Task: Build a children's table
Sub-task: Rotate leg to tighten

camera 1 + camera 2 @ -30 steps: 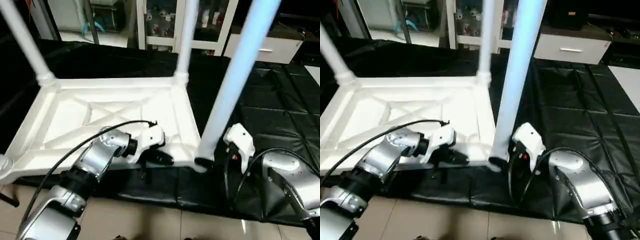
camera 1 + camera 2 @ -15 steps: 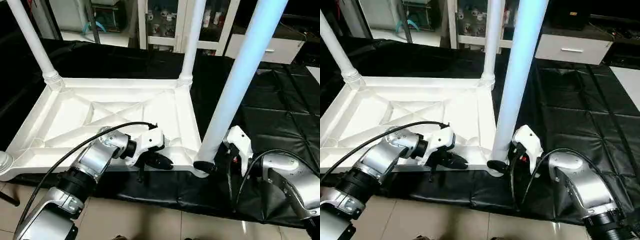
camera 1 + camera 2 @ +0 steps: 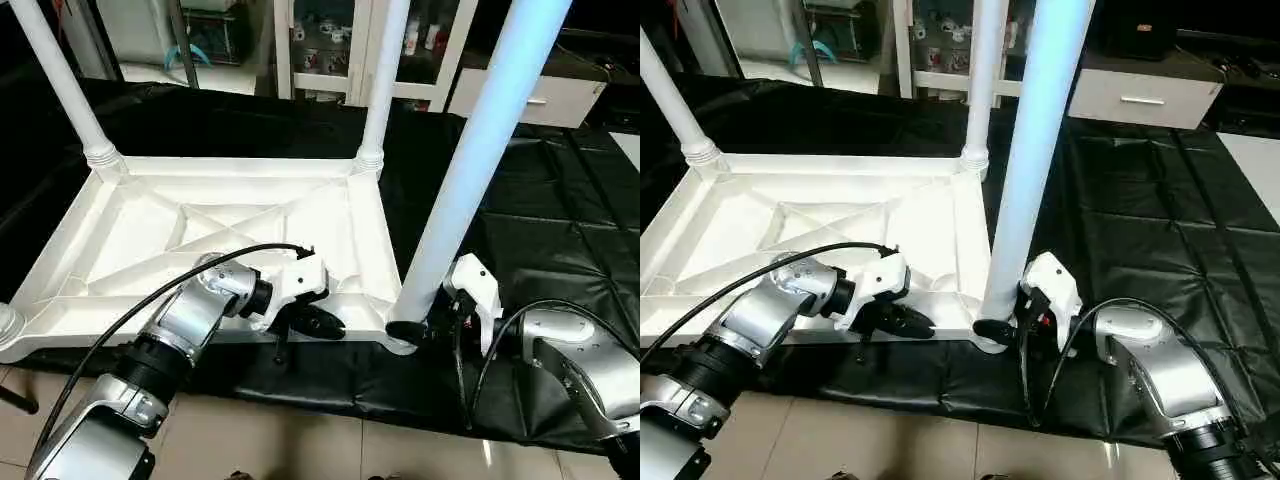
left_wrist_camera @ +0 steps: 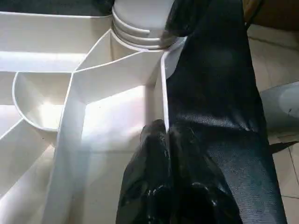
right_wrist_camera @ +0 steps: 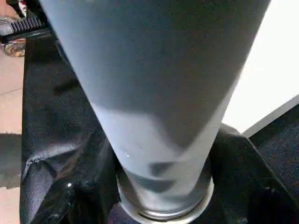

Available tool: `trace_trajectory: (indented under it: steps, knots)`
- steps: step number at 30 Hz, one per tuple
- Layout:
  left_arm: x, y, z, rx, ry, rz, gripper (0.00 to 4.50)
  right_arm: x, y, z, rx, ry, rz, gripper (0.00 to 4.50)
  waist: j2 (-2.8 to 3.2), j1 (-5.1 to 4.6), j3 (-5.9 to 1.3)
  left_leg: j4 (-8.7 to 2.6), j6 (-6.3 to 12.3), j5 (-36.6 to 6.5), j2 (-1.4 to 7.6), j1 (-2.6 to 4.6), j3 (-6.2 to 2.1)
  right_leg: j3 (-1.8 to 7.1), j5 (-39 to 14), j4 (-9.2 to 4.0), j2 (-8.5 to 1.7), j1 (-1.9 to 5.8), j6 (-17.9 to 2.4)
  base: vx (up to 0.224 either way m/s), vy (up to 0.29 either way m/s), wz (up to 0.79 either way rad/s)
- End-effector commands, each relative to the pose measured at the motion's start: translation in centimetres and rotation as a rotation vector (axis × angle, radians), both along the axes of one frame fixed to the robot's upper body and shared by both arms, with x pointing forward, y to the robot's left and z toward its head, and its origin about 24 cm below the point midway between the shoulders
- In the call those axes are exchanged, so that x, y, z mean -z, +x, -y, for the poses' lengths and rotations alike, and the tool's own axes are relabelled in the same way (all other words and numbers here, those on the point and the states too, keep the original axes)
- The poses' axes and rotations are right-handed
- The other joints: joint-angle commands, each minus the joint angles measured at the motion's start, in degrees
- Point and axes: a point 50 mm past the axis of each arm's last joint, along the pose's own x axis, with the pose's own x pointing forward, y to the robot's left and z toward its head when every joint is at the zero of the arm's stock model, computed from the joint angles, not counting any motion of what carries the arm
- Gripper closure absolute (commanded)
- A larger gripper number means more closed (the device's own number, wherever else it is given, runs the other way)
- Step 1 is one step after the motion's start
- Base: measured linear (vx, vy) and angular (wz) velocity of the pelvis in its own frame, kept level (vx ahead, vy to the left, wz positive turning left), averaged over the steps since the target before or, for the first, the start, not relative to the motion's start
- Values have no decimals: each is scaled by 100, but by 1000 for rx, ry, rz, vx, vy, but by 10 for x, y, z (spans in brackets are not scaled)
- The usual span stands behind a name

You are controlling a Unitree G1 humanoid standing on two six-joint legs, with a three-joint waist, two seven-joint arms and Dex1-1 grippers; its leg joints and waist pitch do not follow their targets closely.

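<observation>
Since a second ago my right gripper [image 3: 998,330] has drawn its black fingers in around the foot of the near right leg [image 3: 470,160], and the table top has shifted a little with its legs, while the head camera itself has not moved. From the head I see the table top [image 3: 200,235] lying upside down on the black mat [image 3: 560,200], its X-ribs facing up, with three legs standing in corner sockets: the far left leg [image 3: 60,85], the far right leg [image 3: 385,75] and the near right one, which leans toward me and looks bluish. The right wrist view gives me what the head cannot: that leg seated in its round socket [image 5: 163,212], with a black finger [image 5: 77,196] on each side of the tube at the base, close against it; I cannot tell whether the pads actually press on it. My left gripper [image 3: 318,322] lies at the near rim of the top, and its wrist view shows the two fingers [image 4: 154,158] pinched together with the thin upright rim wall [image 4: 164,93] running straight up from their tips, the mat to one side and the ribbed underside to the other. A fourth socket [image 3: 8,325] peeks in at the near left corner.
</observation>
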Motion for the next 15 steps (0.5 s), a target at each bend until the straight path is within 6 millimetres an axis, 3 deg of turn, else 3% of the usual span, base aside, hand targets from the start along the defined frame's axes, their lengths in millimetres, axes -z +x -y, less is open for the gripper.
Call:
trace_trajectory:
  steps: [1, 15]
  knots:
    - [19, -14, 4, 86, 74, -85, 450, 9, 0, 7, 51, -28, -35, 200, -36, -12, -275, -452, 299, -1432, 277, 57, -115, 218, -1589, -377, -293, 241, -1326, 0, 0, 0]
    - [20, -14, 5, 73, 68, -86, 450, 18, -1, 2, 112, 22, -50, 211, -24, -47, -266, -478, 212, -1665, 278, 63, -125, 217, -1830, -409, -296, 227, -1283, 0, 0, 0]
